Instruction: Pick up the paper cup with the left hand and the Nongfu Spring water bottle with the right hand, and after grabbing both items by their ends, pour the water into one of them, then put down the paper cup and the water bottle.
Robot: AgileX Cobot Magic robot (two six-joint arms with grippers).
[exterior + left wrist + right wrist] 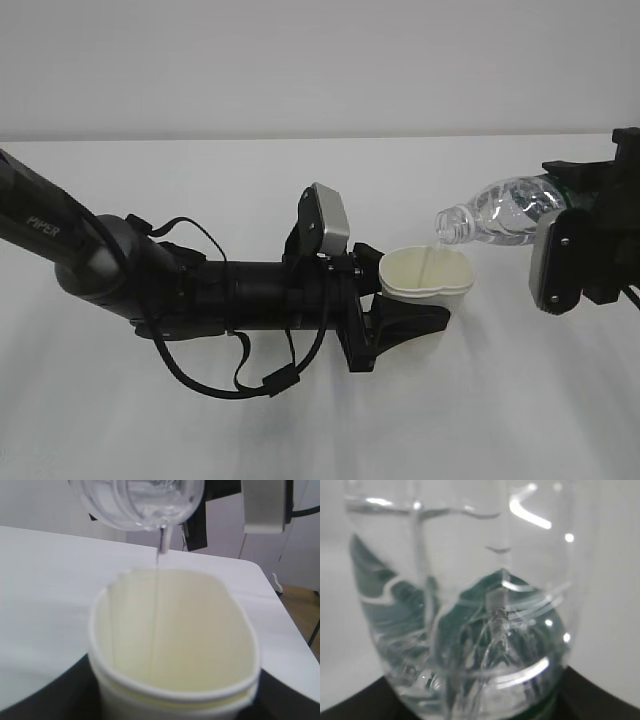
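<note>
Left gripper (400, 300) clamping squeezed cup (428, 272) | right gripper (575, 245) gripping tilted bottle (500, 212), mouth over rim | water (160, 555) streaming | bare table (300, 430) surrounding

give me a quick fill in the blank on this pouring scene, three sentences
1. The left gripper holds the paper cup, whose rim is squeezed from round into an ____ shape.
2. The water bottle is tilted with its open neck pointing toward the ____.
3. A thin stream of ____ falls from the bottle's mouth into the cup.

Missing words: oval; cup; water
</note>
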